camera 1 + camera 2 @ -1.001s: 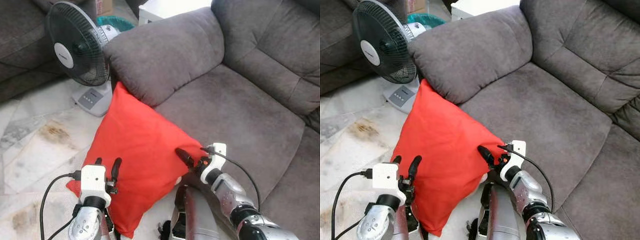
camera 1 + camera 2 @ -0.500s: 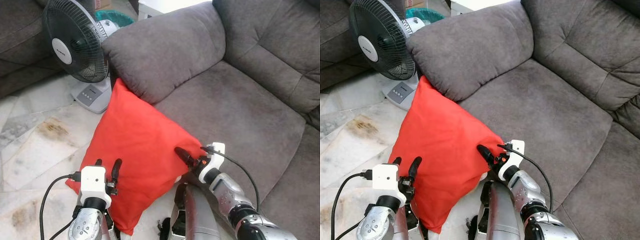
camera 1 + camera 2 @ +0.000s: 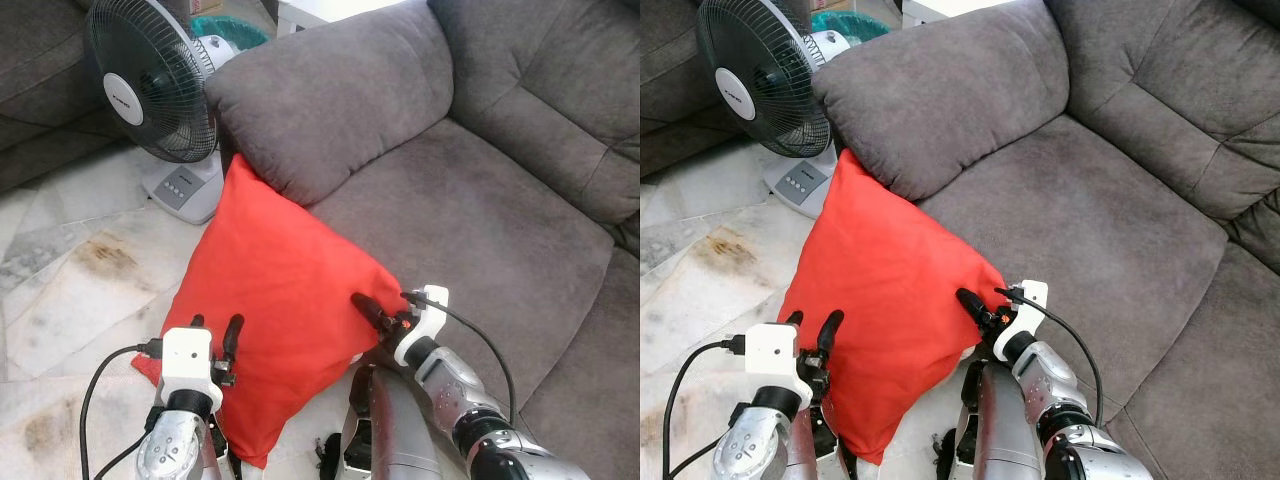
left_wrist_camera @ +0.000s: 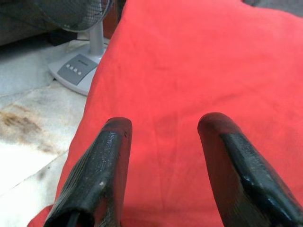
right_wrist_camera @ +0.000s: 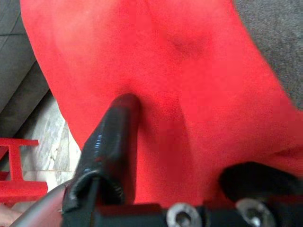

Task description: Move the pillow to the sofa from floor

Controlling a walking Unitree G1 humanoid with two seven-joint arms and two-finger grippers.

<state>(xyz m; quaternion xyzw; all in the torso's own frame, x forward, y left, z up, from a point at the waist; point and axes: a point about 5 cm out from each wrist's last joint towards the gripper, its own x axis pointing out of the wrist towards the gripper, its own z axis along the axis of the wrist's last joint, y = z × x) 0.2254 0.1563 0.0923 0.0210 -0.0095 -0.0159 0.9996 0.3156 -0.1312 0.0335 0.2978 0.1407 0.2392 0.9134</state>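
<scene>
1. The red pillow stands tilted on one corner, its lower part over the floor and its upper corner tucked under the sofa's grey armrest. Its right corner lies against the front edge of the seat.

2. The left claw is at the pillow's lower left edge. In the left wrist view its two black fingers stand spread apart – released – with the red cloth filling the gap beyond them. Whether they touch the cloth cannot be told.

3. The right claw is at the pillow's right corner, near the seat edge. In the right wrist view one finger presses into the red cloth, which creases around it, and the other finger sits at the far side – the cloth bunches between the two. So it grasps the pillow's corner, as far as can be seen.

4. A standing fan is on the floor just left of the armrest, its base beside the pillow's upper edge.

5. The floor is pale marble with a brown stain left of the pillow.
</scene>
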